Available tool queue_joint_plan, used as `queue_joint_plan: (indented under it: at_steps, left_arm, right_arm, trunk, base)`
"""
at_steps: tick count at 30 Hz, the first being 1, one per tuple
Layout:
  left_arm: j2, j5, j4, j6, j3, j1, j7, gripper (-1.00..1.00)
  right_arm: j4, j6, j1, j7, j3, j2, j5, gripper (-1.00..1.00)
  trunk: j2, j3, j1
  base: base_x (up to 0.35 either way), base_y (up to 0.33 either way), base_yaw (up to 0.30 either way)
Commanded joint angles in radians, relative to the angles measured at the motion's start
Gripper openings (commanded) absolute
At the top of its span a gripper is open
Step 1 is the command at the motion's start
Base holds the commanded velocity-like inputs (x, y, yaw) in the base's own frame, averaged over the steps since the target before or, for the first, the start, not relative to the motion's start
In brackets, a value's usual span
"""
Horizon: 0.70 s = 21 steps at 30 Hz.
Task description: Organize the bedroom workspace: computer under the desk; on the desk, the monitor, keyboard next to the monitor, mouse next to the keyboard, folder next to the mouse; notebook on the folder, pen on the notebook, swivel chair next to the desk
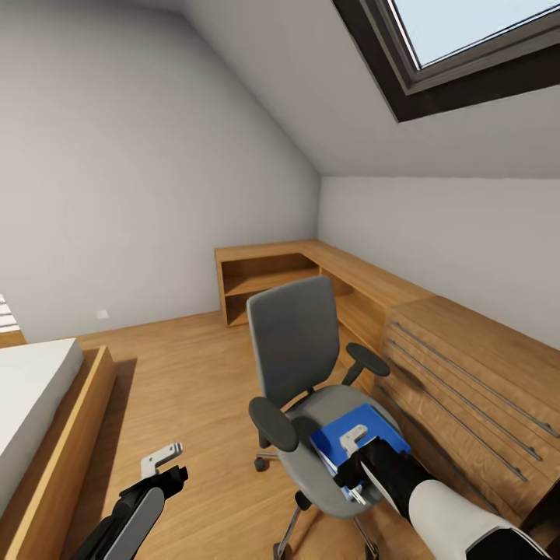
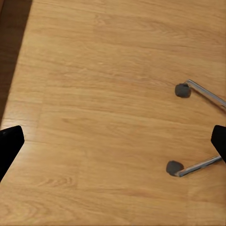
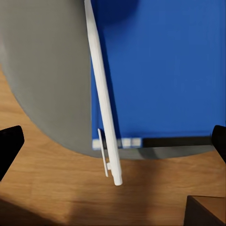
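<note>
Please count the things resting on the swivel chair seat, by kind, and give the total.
Blue folder: 1
White pen: 1
Total: 2, both on the swivel chair seat.

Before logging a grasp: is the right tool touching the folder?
Cannot tell. In the head view the right tool overlaps the folder, but no contact or gap shows.

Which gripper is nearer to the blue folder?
Right. The right gripper hovers directly over the blue folder on the swivel chair; the left gripper hangs over the floor beside it.
</note>
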Motion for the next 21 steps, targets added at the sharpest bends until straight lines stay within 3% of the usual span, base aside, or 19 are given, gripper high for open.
queue_joint_plan:
  at_steps: [1,21]
  left_arm:
    - [0.001,0.006,-0.002,0.001,-0.003,-0.001,0.008,1.0]
    - [0.001,0.012,-0.002,0.002,-0.004,-0.001,0.007,1.0]
  right_arm:
    - [-0.002,0.005,-0.001,0.007,0.0,-0.001,0.011,1.0]
    - [-0.001,-0.016,0.0,0.007,0.001,-0.004,0.011,1.0]
  trunk:
    - [-0.008,-0.004,0.004]
    - [-0.029,-0.014,0.015]
  base:
    - [0.0,0.0,0.0]
    - [0.0,0.0,0.0]
